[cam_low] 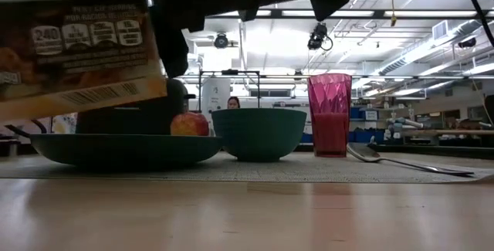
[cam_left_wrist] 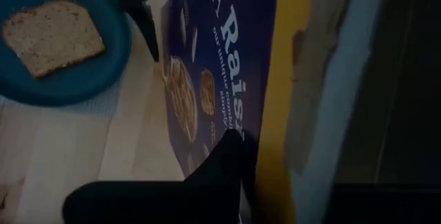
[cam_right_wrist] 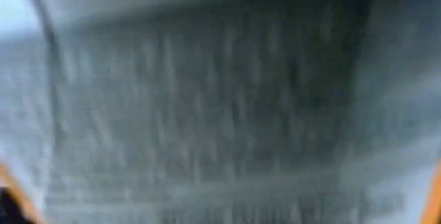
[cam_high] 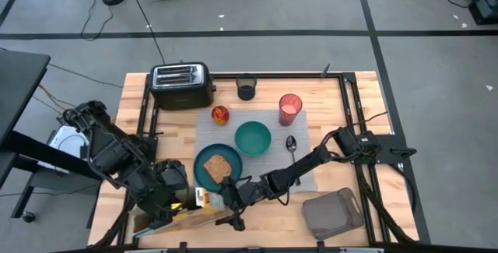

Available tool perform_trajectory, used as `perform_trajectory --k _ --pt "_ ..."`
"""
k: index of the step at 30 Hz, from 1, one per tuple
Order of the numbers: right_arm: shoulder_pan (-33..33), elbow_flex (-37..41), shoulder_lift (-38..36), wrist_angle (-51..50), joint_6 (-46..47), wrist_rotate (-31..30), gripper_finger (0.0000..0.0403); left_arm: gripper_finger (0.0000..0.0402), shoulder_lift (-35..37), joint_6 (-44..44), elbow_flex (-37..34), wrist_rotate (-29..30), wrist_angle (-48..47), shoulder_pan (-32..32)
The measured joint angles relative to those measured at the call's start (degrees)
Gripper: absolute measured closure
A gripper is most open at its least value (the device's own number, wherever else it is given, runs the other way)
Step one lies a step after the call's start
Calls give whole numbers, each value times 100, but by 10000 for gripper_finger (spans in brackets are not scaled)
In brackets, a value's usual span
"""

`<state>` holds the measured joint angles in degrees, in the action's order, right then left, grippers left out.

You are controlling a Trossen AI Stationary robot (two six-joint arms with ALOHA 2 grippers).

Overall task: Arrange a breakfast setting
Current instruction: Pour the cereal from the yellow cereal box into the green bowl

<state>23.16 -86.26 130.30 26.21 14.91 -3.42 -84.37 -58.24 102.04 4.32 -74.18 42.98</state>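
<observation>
Currently both arms meet at the table's near edge on the blue-and-yellow cardboard cereal box [cam_high: 204,200], held off the wood just beside the teal round plate [cam_high: 204,159] with its toast slice [cam_high: 217,166]. Left gripper [cam_high: 180,198] is clamped on the box; right gripper [cam_high: 232,198] touches its end, fingers nearly fully open, just starting to close. Judgement: handover step. Close the right gripper on the box, then let go with the left, clear of the pink-red translucent cup [cam_high: 289,109].

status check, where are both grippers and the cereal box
Left gripper shut on cereal box, near front edge. Right gripper at the box's top, still open, just starting to close. Toast slice on plate; bowl empty. Nothing in the way.
</observation>
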Motion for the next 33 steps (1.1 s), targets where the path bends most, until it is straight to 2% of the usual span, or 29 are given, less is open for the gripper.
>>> perform_trajectory --k 3,6,10,13,19,22,24,26,31,33 --pt "-2 0 -2 150 -56 0 62 397 -1 8 0 6 -15 -6" --pt "-2 0 -2 242 -113 0 118 390 -1 38 0 20 7 -4" --pt "7 0 -2 252 -134 39 197 373 -1 39 0 35 11 -4" --pt "11 0 -2 230 -144 223 235 354 13 37 0 31 37 -3" --pt "64 7 -353 -551 -259 332 240 287 346 -146 0 -162 31 -7" --pt "93 7 -748 -1158 -455 322 239 253 731 -433 0 -542 31 -7" --pt "130 7 -1112 -1730 -591 325 239 238 1093 -826 2 -548 16 -2" --pt "196 7 -1567 -2331 -760 394 239 232 1481 -1075 6 -91 20 58" --pt "396 7 -2899 -3903 -825 302 238 231 2104 -461 13 2459 162 644" --pt "482 7 -3439 -4361 -695 84 238 230 2173 -17 13 3199 150 757"
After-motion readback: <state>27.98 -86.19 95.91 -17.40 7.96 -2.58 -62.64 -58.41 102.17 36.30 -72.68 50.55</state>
